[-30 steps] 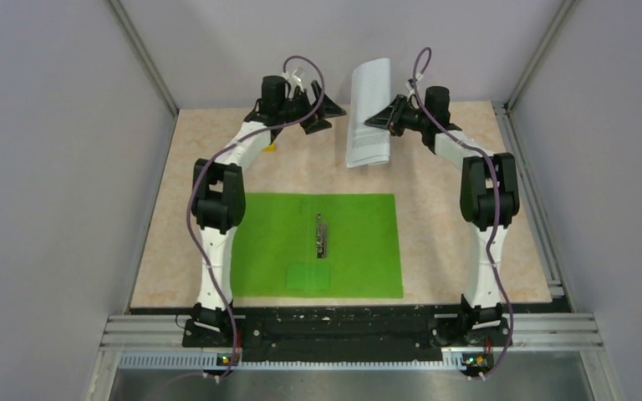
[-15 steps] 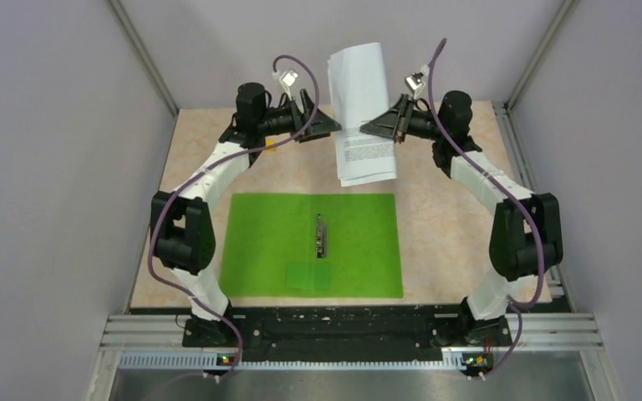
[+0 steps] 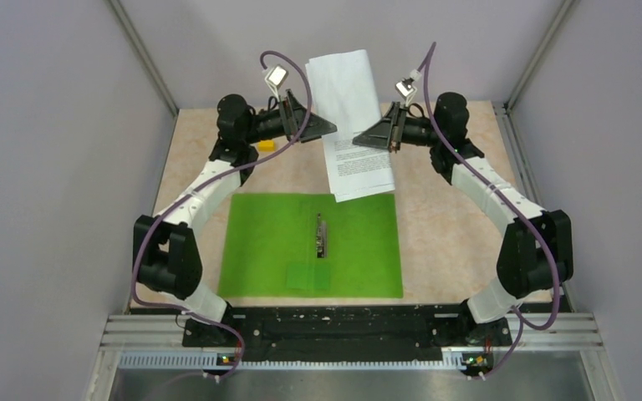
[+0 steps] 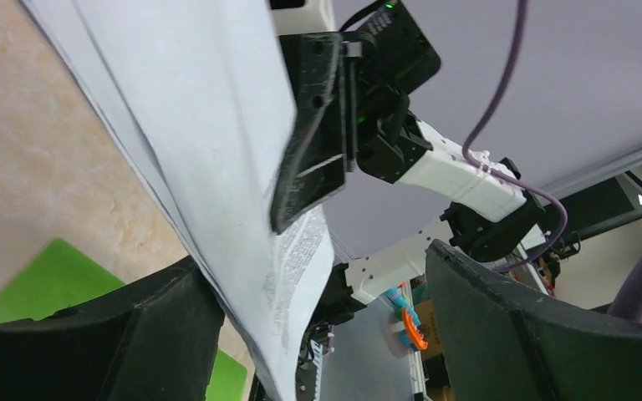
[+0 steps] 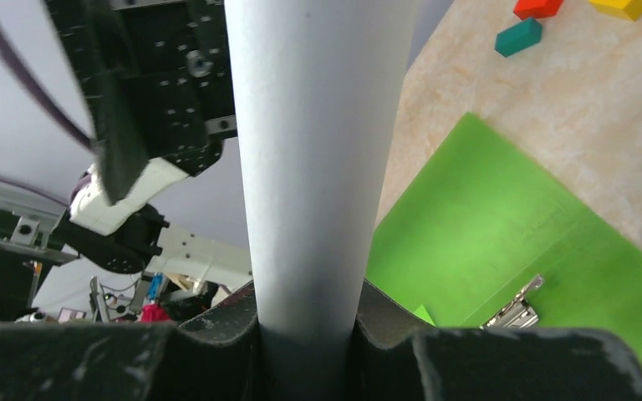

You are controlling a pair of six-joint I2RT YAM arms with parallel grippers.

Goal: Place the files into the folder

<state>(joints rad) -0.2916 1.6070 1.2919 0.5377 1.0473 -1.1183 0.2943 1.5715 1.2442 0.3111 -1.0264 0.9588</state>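
The table (image 3: 451, 217) carries the folder (image 3: 267, 242), which lies open and flat with nothing on its green leaves, so by my reading the task is only partly done: the files are lifted but not yet in. The files (image 3: 347, 92) hang in the air above and beyond the folder's far edge, bowed into a curve, with the lower corner over the folder's far right part. The right gripper (image 3: 374, 134) is clamped on the sheets' right side, its fingers pressed tight against the paper in its own wrist view. The left gripper (image 3: 322, 128) sits at the sheets' left side with its fingers well apart, the paper against one finger and not pinched. What is left is to lower the sheets flat onto the folder. The metal clip (image 3: 322, 236) along the folder's spine could snag their edge. A yellow block (image 3: 265, 145), a teal block (image 5: 518, 38) and a red block (image 5: 539, 7) lie beyond the folder's far left corner, clear of the path.
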